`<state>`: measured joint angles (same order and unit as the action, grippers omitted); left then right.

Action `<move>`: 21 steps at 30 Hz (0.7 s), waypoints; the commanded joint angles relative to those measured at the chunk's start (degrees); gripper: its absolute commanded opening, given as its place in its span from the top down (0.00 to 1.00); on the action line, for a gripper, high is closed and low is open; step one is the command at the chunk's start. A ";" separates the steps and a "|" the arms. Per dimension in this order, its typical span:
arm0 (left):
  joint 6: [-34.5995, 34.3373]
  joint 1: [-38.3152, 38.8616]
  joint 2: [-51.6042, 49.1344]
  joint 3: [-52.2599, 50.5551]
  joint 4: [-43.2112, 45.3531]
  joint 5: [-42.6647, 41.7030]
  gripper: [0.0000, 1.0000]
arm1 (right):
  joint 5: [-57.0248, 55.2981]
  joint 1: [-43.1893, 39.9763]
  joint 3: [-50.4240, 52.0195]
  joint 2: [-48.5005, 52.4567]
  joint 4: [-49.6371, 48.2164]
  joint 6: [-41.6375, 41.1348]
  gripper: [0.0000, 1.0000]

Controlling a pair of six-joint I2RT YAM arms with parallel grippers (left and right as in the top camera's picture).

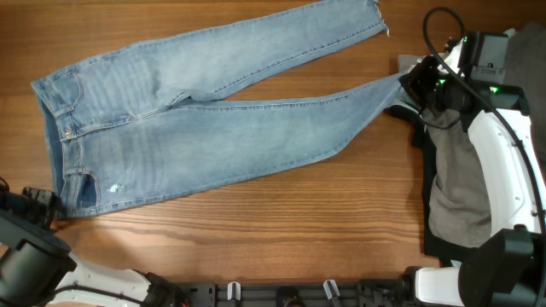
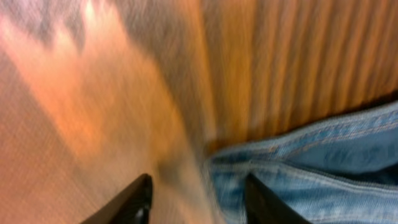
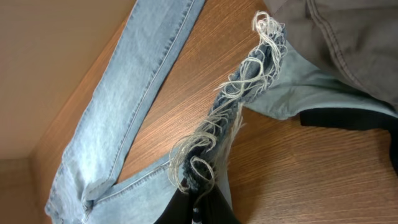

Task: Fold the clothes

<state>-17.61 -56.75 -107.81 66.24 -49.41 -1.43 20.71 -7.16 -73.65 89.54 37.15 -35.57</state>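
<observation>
Light-blue jeans (image 1: 196,128) lie flat on the wooden table, waistband at the left and legs running right. My right gripper (image 1: 409,85) is shut on the frayed hem (image 3: 233,106) of the nearer leg, and in the right wrist view the threads bunch just above its fingertips (image 3: 200,210). My left gripper (image 1: 38,205) sits by the waistband's near corner. The left wrist view is blurred, but the left gripper (image 2: 198,190) stands open there. One finger (image 2: 264,202) is over the denim edge (image 2: 311,162) and the other is over bare wood.
A large grey garment (image 1: 461,179) lies at the right edge under my right arm, on a black surface (image 3: 348,118). Pale-blue cloth (image 3: 292,93) shows beneath it beside the fray. The jeans' far leg (image 1: 281,43) reaches toward the back right.
</observation>
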 commanded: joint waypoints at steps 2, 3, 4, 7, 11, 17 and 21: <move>4.20 -0.15 0.42 -2.54 5.55 -5.33 0.50 | -1.44 0.07 -0.59 -0.50 0.00 -0.63 0.95; 5.73 -0.15 0.42 -2.54 6.21 -8.24 0.51 | -1.44 0.07 -0.59 -0.50 0.00 -0.61 0.95; 7.04 -0.13 0.42 -2.54 6.78 -10.67 0.51 | -1.46 0.07 -0.59 -0.50 0.00 -0.61 0.95; 11.91 -0.13 0.46 -2.54 8.15 -13.97 0.48 | -1.44 0.07 -0.59 -0.50 0.04 -0.63 0.95; 15.78 -0.26 0.46 -2.54 9.33 -19.37 0.53 | -1.46 0.07 -0.59 -0.50 0.81 -0.59 0.95; 15.65 -0.26 -0.11 -2.56 6.56 -10.86 0.83 | -1.92 0.07 -0.59 -0.50 1.79 -0.61 0.96; 9.16 -0.63 0.20 -0.79 5.18 -7.45 0.96 | -1.90 0.07 -0.61 -0.70 3.21 -0.37 0.96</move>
<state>-3.66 -56.97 -107.04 64.20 -42.83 -13.10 19.86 -7.16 -73.65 89.54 39.92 -35.79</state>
